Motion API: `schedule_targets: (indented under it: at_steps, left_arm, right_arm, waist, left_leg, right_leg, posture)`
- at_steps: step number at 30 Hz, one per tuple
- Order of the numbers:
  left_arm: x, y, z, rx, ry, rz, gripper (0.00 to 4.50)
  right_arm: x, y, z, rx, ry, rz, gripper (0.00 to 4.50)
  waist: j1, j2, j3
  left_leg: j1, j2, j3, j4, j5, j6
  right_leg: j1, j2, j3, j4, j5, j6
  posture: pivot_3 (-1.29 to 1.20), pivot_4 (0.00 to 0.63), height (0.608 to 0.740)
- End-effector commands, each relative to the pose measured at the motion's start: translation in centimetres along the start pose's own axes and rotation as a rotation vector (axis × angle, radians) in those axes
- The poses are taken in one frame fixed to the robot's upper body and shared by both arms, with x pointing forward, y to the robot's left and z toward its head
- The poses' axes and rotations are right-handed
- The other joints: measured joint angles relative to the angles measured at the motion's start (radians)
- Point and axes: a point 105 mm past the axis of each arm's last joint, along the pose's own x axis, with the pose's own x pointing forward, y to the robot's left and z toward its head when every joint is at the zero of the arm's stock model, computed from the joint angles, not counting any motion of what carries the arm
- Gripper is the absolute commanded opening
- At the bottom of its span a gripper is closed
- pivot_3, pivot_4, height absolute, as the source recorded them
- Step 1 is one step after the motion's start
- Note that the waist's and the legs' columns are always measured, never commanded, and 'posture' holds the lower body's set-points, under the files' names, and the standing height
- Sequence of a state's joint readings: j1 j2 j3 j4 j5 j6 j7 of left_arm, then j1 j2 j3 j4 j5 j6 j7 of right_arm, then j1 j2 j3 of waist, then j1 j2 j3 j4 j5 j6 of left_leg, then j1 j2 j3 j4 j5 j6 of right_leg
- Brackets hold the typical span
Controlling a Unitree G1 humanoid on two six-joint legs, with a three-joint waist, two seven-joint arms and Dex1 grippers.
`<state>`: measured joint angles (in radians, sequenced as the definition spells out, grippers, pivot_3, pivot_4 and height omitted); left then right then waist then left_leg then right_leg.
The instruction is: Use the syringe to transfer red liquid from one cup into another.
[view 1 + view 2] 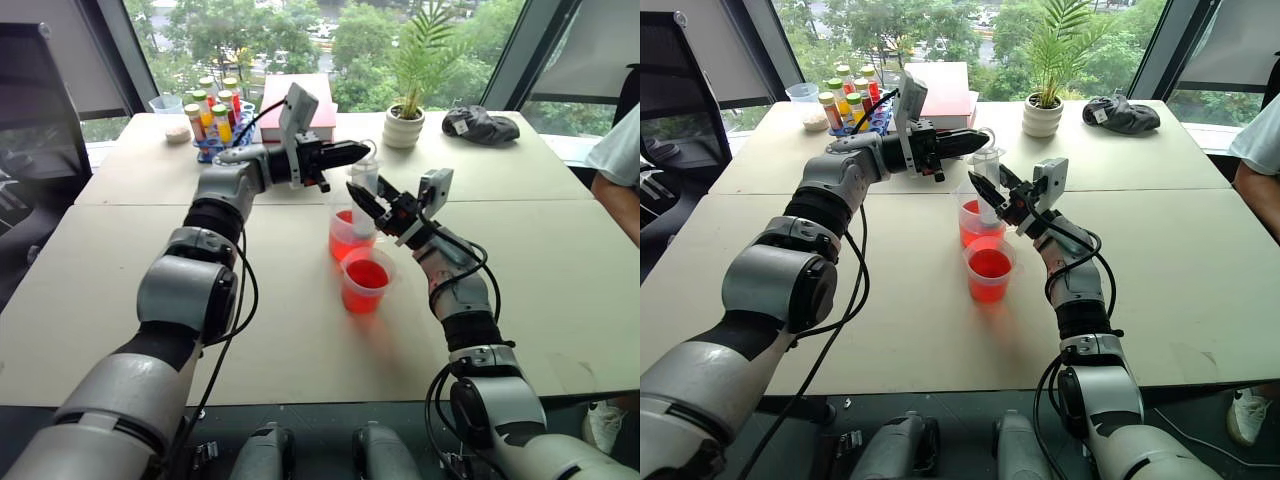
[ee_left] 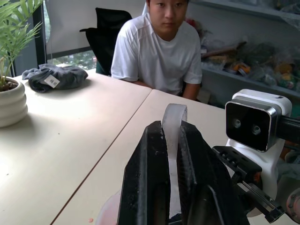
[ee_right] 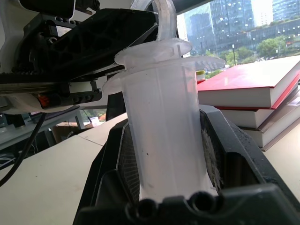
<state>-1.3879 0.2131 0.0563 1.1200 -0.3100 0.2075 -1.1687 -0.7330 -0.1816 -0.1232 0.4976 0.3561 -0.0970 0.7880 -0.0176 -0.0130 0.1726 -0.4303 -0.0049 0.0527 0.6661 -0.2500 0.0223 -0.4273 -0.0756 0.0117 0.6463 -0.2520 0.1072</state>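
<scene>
A: Left eye view: how many cups?

B: Two clear plastic cups of red liquid (image 1: 366, 274) on the pale tabletop (image 1: 120, 290), the taller cup (image 1: 346, 238) behind the shorter cup (image 1: 365, 281).

A: And the one clear wide-barrelled syringe (image 3: 164, 136)?

B: Upright over the taller cup, right claw (image 1: 371, 203) clamping its barrel, left claw (image 1: 352, 152) pinching its plunger. Windows and trees behind.

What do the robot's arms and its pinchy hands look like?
Both arms are made of silver-grey shells with black rings at the joints, and black cables loop along them. The left gripper and the right gripper each have two black fingers. A small white camera box sits on each wrist.
</scene>
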Motion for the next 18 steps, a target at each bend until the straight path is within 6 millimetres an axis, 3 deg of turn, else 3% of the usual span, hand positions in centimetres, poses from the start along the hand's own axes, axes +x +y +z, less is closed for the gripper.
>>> schedule_targets:
  at_steps: [1,18]
  left_arm:
    - [0.6,-0.7,2.7,0.070,-0.051,-0.037,0.02]
    - [-1.5,0.2,9.1,0.199,-0.194,0.062,0.02]
  right_arm:
    - [0.5,0.3,1.4,-0.047,-0.031,0.031,1.47]
    - [0.8,0.7,-0.3,-0.005,0.064,0.092,1.47]
  waist:
    - [0.000,0.000,0.000]
    - [0.000,0.000,0.000]
  left_leg:
    - [0.000,0.000,0.000,0.000,0.000,0.000]
    - [0.000,0.000,0.000,0.000,0.000,0.000]
  right_leg:
    - [0.000,0.000,0.000,0.000,0.000,0.000]
    - [0.000,0.000,0.000,0.000,0.000,0.000]
  posture:
    - [0.00,0.150,0.740]
    - [0.00,0.150,0.740]
